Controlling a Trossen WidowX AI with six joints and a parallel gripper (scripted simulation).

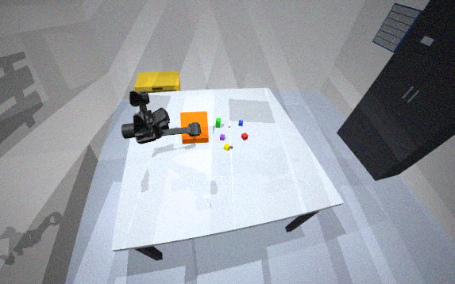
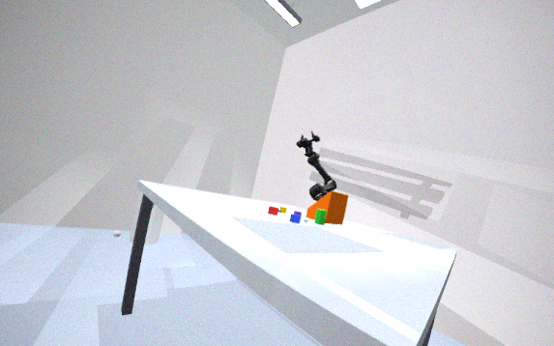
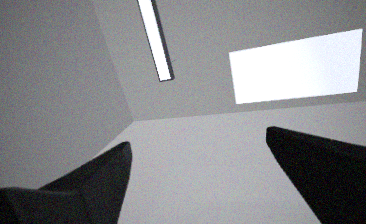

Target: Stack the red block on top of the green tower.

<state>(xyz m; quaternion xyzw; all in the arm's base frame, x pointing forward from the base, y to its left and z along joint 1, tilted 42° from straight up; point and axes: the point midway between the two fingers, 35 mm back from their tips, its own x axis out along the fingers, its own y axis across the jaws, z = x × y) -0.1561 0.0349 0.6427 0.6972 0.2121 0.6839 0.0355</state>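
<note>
The red block (image 1: 244, 136) (image 2: 273, 211) sits on the white table, apart from the green tower. The green tower (image 1: 217, 123) (image 2: 321, 216) stands upright near the orange box, taller than the single blocks, with nothing on top. My gripper (image 2: 307, 135) (image 3: 199, 141) is open and empty. It is raised high above the table and points upward, well away from the red block and the tower. The wrist view shows only its two dark fingers, walls, ceiling and lights; no block shows there.
A blue block (image 1: 240, 123) (image 2: 295, 218), a purple block (image 1: 222, 137) (image 2: 297, 213) and a yellow block (image 1: 227, 147) (image 2: 283, 210) sit around the red block and tower. A tiny dark object (image 1: 231, 147) is beside the yellow block. The orange box (image 1: 194, 119) (image 2: 337, 208) is at the arm's base.
</note>
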